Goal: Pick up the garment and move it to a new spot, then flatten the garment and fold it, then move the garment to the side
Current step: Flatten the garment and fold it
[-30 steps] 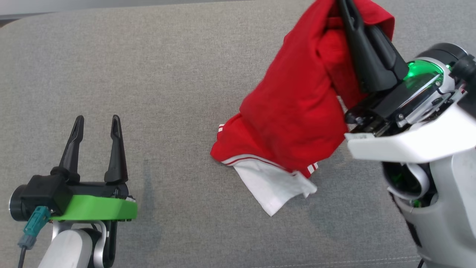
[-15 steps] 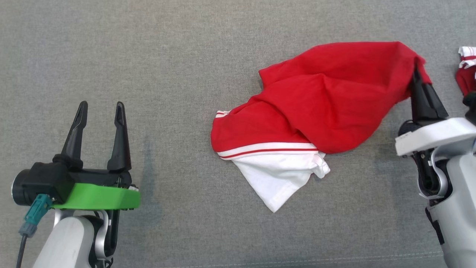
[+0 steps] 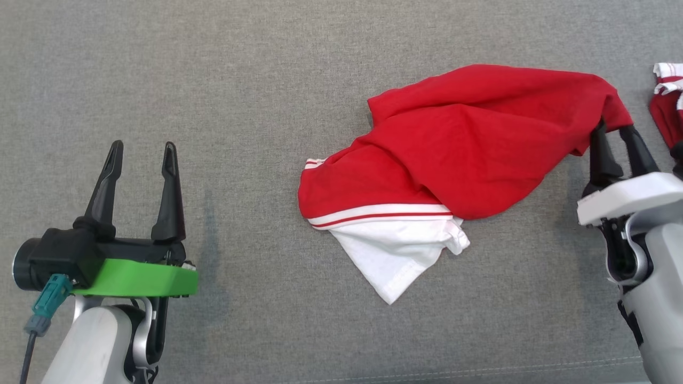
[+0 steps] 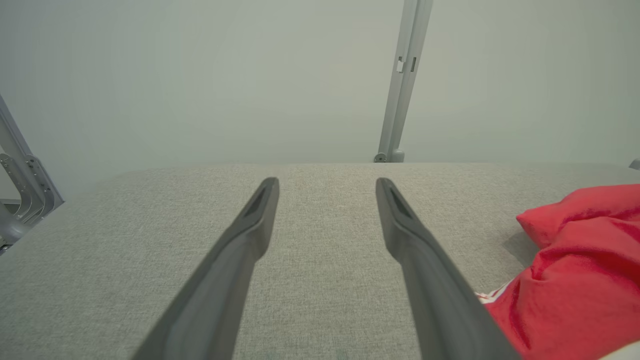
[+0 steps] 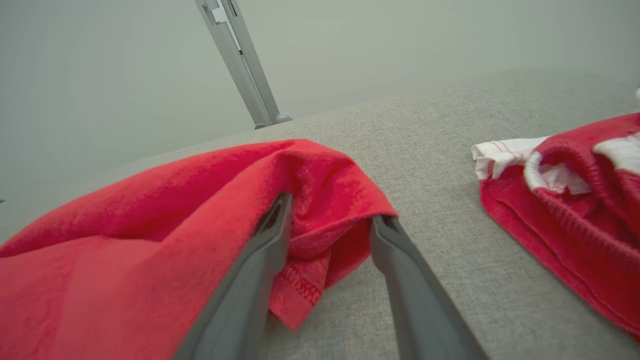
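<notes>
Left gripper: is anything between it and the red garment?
Nothing visible. Bare grey fabric surface lies between the open left gripper and the red-and-white garment. The right gripper is at the garment's opposite end, jaws apart, with cloth draped over its tips.

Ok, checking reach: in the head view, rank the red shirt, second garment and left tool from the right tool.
1. Red shirt, touching the right tool's tips.
2. Second garment, far right edge.
3. Left tool, lower left.
</notes>
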Controlling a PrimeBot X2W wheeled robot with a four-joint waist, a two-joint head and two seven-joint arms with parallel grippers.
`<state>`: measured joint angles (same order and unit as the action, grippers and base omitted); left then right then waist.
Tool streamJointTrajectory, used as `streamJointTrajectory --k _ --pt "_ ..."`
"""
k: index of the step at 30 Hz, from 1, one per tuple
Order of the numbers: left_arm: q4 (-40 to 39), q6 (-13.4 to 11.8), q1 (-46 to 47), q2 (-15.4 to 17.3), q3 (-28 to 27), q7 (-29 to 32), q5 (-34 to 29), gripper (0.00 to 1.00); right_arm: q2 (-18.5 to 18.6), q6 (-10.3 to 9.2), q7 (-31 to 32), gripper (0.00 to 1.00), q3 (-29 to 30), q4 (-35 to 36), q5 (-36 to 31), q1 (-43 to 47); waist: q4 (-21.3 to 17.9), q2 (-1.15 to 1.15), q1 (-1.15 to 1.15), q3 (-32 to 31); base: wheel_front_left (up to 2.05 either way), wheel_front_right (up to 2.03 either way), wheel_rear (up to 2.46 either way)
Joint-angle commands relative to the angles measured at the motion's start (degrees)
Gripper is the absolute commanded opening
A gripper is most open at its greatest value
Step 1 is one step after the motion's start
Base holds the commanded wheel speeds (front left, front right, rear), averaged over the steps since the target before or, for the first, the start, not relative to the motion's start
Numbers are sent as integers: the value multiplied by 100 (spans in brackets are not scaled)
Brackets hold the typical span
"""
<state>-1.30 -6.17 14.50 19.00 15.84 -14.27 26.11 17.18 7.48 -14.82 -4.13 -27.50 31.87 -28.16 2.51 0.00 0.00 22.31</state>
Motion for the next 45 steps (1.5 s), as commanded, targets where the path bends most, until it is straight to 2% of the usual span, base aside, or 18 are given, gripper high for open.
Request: streamJointTrajectory --k 1,6,13,20,29,40,45 --pt "19 -31 19 42 -21 -38 11 100 56 2 -49 100 76 9 -78 165 -38 0 0 -88 0 0 0" --pt "29 -87 -102 49 -55 -40 40 100 75 1 -43 100 387 339 -500 636 -100 0 0 -301 0 0 0" --pt "-14 -207 -314 136 -167 -23 81 100 -143 2 -41 100 861 1250 -1184 1235 -211 0 0 -610 0 0 0" --pt "-127 -330 -591 191 -182 61 95 100 -439 1 25 100 652 2118 -1667 1598 -263 0 0 -944 0 0 0" --pt "-240 -388 -869 161 -43 152 108 100 -727 0 342 100 477 2692 -1870 2025 -267 0 0 -1126 0 0 0" --pt "-183 -330 -812 150 23 131 127 100 -788 0 441 100 536 2855 -1883 2114 -259 0 0 -1088 0 0 0" --pt "-167 -62 -453 106 329 323 91 100 -772 0 482 100 556 2930 -1870 2048 -213 0 0 -941 0 0 0"
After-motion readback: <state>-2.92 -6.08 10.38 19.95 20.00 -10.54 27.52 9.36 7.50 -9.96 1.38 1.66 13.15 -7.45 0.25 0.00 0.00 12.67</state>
